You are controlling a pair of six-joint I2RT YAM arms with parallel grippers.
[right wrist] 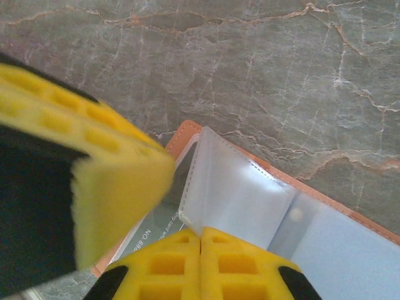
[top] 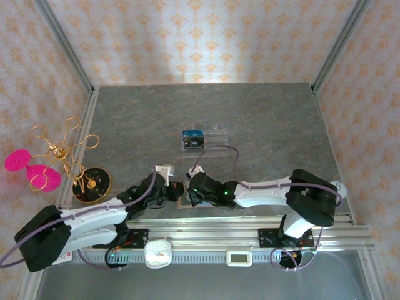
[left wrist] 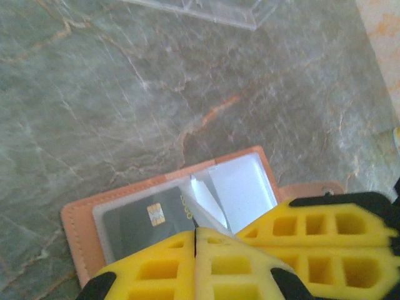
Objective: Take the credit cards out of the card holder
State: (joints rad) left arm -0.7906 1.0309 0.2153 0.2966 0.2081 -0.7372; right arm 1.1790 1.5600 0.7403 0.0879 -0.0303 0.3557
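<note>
The tan card holder (left wrist: 78,219) lies open on the table near the arm bases (top: 183,202). A clear sleeve inside it holds a dark grey card (left wrist: 140,225) with a gold chip. My left gripper (left wrist: 195,232) is shut, its tips at that card's near edge; whether it pinches anything is unclear. My right gripper (right wrist: 200,232) is shut on a clear sleeve page (right wrist: 231,187) and holds it up off the holder. One of its yellow fingers (left wrist: 325,231) shows beside the left gripper. A bright blue card (top: 192,134) and a darker card (top: 194,144) stand in the acrylic rack (top: 212,134).
A gold wire stand (top: 62,150) on a round dark base, with pink pads, sits at the left edge. A metal rail (top: 250,232) carrying a small clock and a timer runs along the near edge. Grey marble table lies between the rack and the holder.
</note>
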